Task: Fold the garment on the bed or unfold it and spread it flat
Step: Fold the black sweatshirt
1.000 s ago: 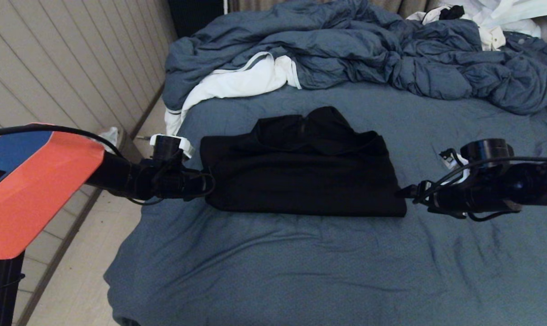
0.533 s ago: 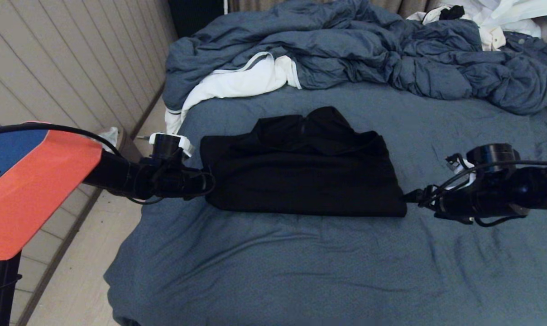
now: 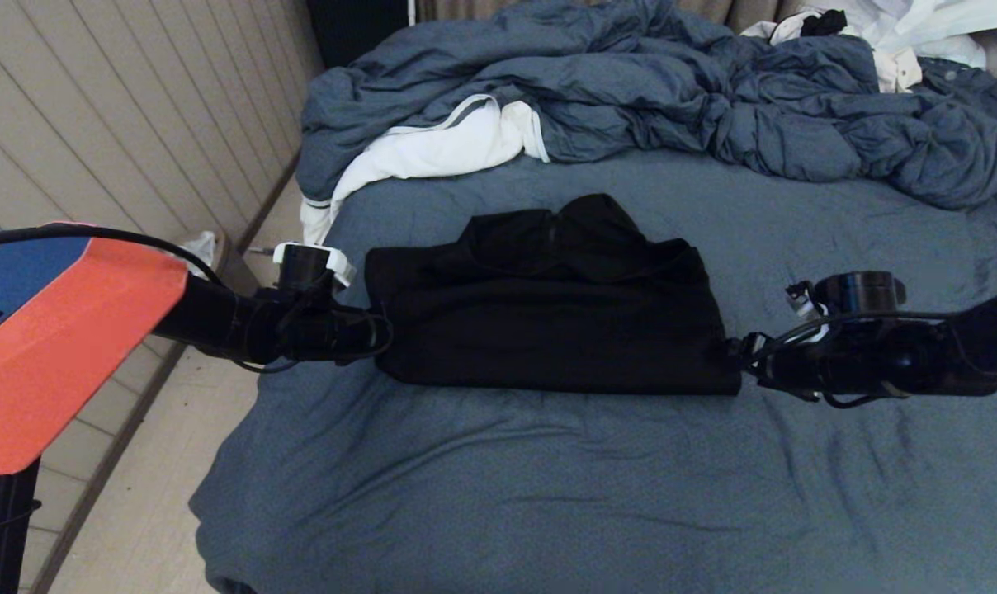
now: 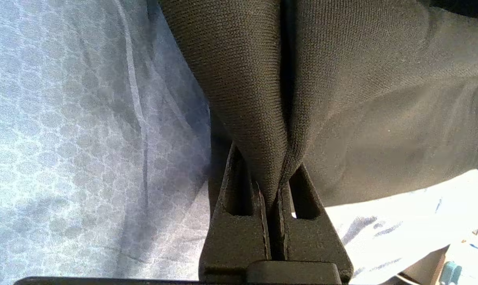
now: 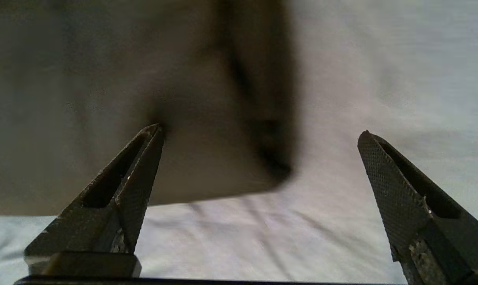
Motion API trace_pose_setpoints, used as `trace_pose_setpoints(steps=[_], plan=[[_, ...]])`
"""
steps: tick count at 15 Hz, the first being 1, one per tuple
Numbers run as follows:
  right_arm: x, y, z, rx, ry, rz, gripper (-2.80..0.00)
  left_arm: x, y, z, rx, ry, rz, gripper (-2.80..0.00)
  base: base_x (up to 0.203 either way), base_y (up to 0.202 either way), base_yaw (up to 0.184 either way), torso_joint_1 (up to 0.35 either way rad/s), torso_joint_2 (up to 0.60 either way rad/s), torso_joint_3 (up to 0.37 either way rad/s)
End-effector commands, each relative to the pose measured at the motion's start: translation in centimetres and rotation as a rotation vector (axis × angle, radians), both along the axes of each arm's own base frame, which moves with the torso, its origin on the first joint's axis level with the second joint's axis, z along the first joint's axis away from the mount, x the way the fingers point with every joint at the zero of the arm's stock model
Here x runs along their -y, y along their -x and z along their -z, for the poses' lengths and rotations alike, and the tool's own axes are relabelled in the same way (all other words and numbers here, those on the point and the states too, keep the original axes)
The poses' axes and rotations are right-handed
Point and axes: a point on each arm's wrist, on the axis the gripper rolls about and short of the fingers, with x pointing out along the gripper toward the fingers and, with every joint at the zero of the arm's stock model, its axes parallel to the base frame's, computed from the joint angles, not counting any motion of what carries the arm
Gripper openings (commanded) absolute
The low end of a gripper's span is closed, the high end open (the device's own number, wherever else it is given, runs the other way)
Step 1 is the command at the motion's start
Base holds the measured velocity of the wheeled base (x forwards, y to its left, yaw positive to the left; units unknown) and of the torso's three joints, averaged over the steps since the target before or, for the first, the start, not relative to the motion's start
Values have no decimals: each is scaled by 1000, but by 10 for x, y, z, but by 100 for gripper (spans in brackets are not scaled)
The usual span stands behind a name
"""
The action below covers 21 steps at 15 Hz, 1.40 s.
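I saw the garment (image 3: 548, 305) lying folded mid-bed (image 3: 507, 495), below the duvet (image 3: 672, 91). My left gripper (image 4: 274, 190) stayed clamped on the garment's left edge. My right gripper (image 5: 258, 134), fingers spread wide, had come down a little at the garment's near right corner since a second before.

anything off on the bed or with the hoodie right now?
Nothing damaged or spilled. The garment lies folded and fairly square on the bed, hood bunched at its far edge. The left end effector is shut on its left edge; the right end effector is open at its right corner.
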Motion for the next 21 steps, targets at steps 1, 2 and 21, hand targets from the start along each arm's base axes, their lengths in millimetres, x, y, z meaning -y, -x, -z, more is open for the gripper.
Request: trace_pose_setpoints(steps=[1,2,21], plan=[[-10,-4,7,-15,-7,-26,0,0,0,-1,0,5,1,-280,0,0,0,0,0,0],[-17,-6,8,-16,-10,-43,0,0,0,-3,5,6,2,-280,0,0,0,0,0,0],[-25,-20,23,-41,-7,7,0,4,4,-6,2,13,8,-280,0,0,0,0,0,0]])
